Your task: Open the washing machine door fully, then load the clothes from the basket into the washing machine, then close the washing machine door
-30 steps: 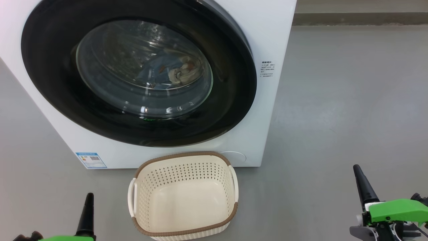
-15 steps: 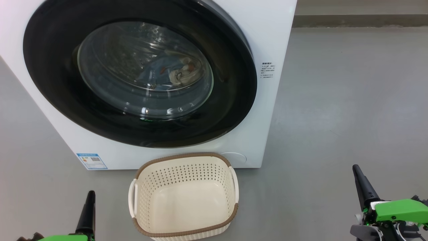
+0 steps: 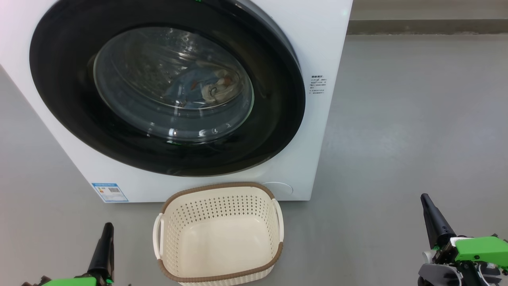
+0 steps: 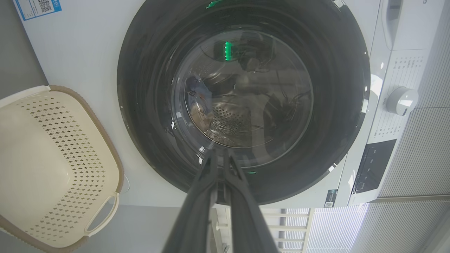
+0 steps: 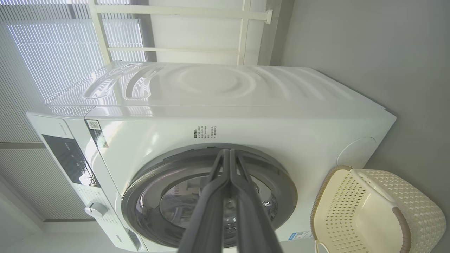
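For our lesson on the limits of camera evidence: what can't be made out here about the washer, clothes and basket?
Door, head view: top cut off by the upper edge.
Clothes, head view: reflections on the door glass blur them; number unclear.
Sticker, head view: print too small to read.
Basket, left wrist view: cut off by the left edge.

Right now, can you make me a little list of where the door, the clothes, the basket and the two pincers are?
washing machine door: looks shut, flush against the white washing machine
clothes: inside the drum, seen through the door's glass
basket: empty, on the grey floor just in front of the machine
left pincer: low at the basket's left, fingers together, holding nothing
right pincer: low, far to the basket's right, fingers together, holding nothing
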Controlling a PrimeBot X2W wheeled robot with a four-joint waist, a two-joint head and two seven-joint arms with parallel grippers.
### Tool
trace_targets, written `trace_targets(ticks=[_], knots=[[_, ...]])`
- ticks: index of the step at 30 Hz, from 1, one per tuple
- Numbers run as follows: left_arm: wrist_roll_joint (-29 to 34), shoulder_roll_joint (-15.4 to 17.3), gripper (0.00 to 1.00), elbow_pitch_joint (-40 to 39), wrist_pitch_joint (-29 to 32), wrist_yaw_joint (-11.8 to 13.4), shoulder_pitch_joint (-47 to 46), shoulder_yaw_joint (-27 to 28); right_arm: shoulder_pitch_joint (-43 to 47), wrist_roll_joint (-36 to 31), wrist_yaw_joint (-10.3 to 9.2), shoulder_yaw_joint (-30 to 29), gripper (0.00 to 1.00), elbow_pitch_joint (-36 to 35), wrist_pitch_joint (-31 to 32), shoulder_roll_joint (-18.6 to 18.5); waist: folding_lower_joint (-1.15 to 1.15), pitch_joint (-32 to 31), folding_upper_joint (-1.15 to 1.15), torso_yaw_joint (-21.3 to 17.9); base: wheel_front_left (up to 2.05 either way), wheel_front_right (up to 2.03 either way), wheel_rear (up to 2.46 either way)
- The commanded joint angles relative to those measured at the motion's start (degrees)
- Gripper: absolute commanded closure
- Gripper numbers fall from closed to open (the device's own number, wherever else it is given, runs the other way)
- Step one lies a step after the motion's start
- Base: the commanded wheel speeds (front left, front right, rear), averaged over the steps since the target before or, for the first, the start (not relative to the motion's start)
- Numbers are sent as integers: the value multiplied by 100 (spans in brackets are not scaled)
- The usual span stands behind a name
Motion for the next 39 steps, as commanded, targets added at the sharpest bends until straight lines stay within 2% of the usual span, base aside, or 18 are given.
trace_targets(ticks=[1,39], knots=[[-53,46,100,-183,37,3,-248,200,-300,63,2,111,100,-169,31,-63,0,0,0,0,0,0,0],[-54,45,100,-183,36,3,-248,199,-301,56,2,103,100,-169,38,-57,0,0,0,0,0,0,0]])
